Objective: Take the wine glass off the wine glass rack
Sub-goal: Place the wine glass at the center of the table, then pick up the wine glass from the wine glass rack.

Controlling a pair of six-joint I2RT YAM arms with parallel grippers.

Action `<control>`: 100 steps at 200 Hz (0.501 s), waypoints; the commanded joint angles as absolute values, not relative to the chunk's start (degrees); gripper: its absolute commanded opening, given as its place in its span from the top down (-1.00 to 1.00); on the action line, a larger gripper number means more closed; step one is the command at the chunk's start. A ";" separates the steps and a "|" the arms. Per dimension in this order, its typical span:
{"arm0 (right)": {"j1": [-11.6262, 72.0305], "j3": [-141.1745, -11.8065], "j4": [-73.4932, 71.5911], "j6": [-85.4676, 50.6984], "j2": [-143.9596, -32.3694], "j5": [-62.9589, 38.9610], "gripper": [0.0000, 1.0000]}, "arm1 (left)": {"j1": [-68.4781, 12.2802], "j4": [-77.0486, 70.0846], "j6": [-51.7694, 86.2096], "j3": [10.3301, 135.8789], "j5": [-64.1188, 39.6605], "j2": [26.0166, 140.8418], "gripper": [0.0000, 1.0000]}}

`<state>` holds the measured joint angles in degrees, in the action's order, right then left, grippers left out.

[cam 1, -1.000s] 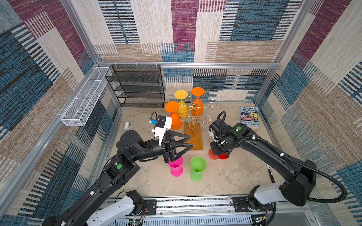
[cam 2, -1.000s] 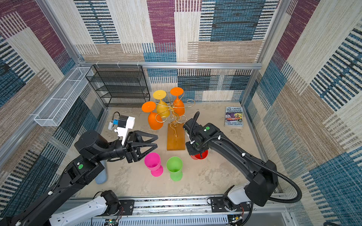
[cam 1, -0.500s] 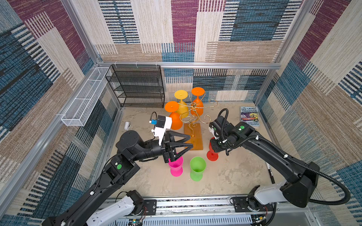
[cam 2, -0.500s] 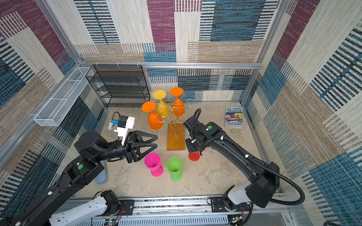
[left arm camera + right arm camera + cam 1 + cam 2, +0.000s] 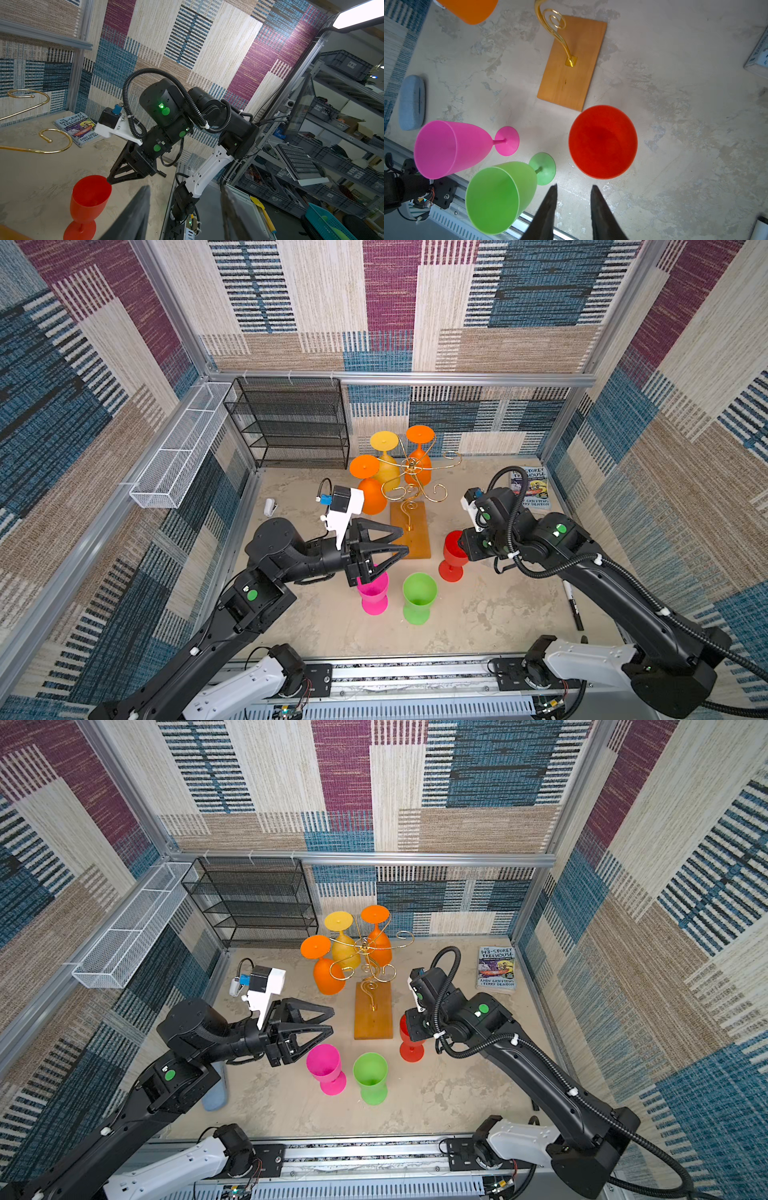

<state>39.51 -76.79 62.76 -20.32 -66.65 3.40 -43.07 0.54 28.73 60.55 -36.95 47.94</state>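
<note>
In both top views, at the back middle of the table (image 5: 498, 614): wine glass rack (image 5: 419, 517), gold wire on a wooden base. Hung bowl-down from its scroll arms: front orange glass (image 5: 371, 497), yellow glass (image 5: 384, 442), rear orange glass (image 5: 419, 434). Upright on the table, off the rack, just beside the base's near corner on the right arm's side: red wine glass (image 5: 451, 553). Right arm (image 5: 557, 539) bent over it, wrist above its bowl. Nearer the robot, upright and side by side: pink glass (image 5: 374, 593) and green glass (image 5: 419, 593). Left gripper (image 5: 404, 539) level above the pink glass, jaws spread, nothing between them. Book (image 5: 530, 489) flat in the back right corner.

From the left wrist: own two fingers (image 5: 135, 214) blurred, wide apart, empty. Beyond them the right gripper (image 5: 108, 181), tip right at the red wine glass's rim; touching or not, cannot tell. Two bare gold scrolls of the rack nearby.

From the right wrist: two dark fingertips (image 5: 553, 193) parted, only bare table in the gap. Red wine glass just ahead of the tips, apart from them, seen straight down its mouth. Wooden base past it; pink glass, green glass and a blue-grey case (image 5: 412, 102) further off.
</note>
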 commanded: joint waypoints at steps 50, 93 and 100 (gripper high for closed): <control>39.55 -68.45 45.44 -19.87 -52.09 3.93 0.09 | -42.72 8.40 22.75 65.60 -27.97 47.97 -0.14; 39.55 -60.82 36.40 -21.26 -43.33 4.43 -0.05 | -39.44 10.38 23.70 67.36 -23.61 48.83 -0.14; 39.55 -59.75 34.99 -21.43 -42.15 4.27 -0.06 | -38.25 10.00 24.70 67.41 -23.52 49.16 -0.13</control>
